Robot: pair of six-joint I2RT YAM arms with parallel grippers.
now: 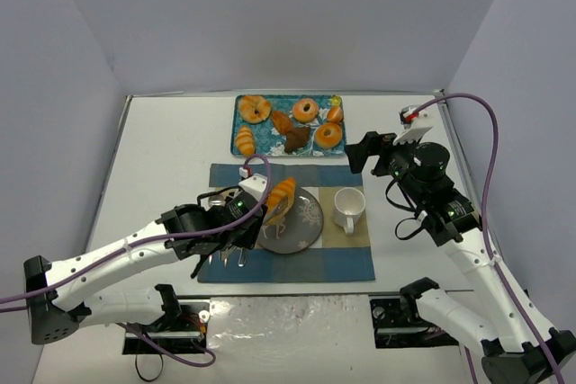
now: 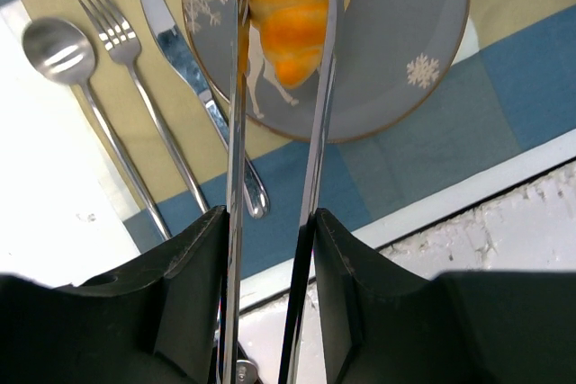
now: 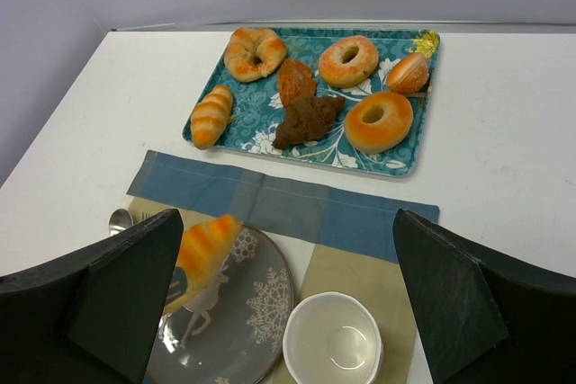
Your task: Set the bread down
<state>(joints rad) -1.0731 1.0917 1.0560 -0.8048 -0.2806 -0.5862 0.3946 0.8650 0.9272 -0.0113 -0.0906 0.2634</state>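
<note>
A striped orange bread roll [image 1: 281, 197] is clamped between the arms of metal tongs [image 2: 236, 132]. It hangs tilted over the left part of a grey plate [image 1: 306, 222] with snowflake and deer prints. My left gripper [image 1: 232, 218] is shut on the tongs, its fingers pressing both arms together. In the left wrist view the roll [image 2: 288, 15] sits just above the plate [image 2: 396, 33]. My right gripper [image 1: 364, 152] hovers open and empty at the right, looking down at the roll [image 3: 202, 254] and the plate [image 3: 252, 330].
A teal tray [image 1: 267, 143] at the back holds several pastries. A white cup [image 1: 347, 209] stands right of the plate on a blue and beige placemat [image 1: 342, 263]. A spoon [image 2: 63, 51], fork [image 2: 117, 42] and knife [image 2: 180, 51] lie left of the plate.
</note>
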